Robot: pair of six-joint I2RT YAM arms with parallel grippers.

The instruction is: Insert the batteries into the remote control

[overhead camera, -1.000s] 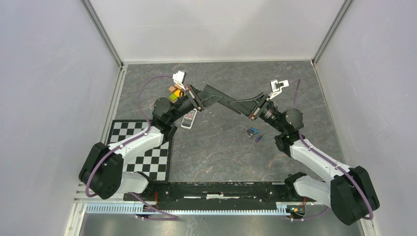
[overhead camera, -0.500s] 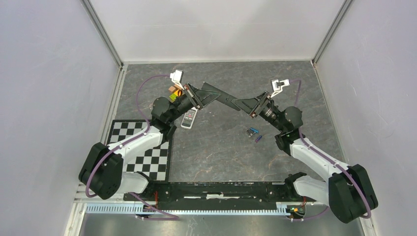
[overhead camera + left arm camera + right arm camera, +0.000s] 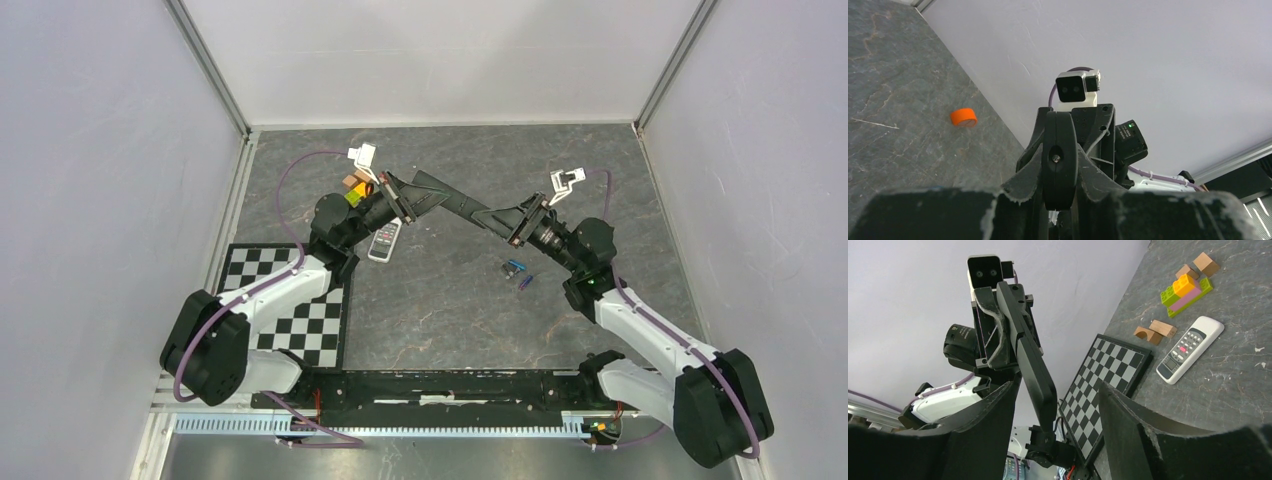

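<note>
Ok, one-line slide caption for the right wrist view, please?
Right gripper, jaws open, straddles a slim black bar held by the left gripper; the remote control lies face up beyond, untouched.

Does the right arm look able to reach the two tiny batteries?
Probably yes: the right gripper is open, and the tiny blue battery and purple battery lie uncovered beside that arm. Only the slim black bar between its fingers hinders.

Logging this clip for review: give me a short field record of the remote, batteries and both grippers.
remote: white, buttons up, lying on table, untouched
batteries: blue one and purple one, loose on table, apart from remote
left gripper: shut on black bar, held in air
right gripper: open, fingers either side of bar's other end
progress: no battery loaded
</note>
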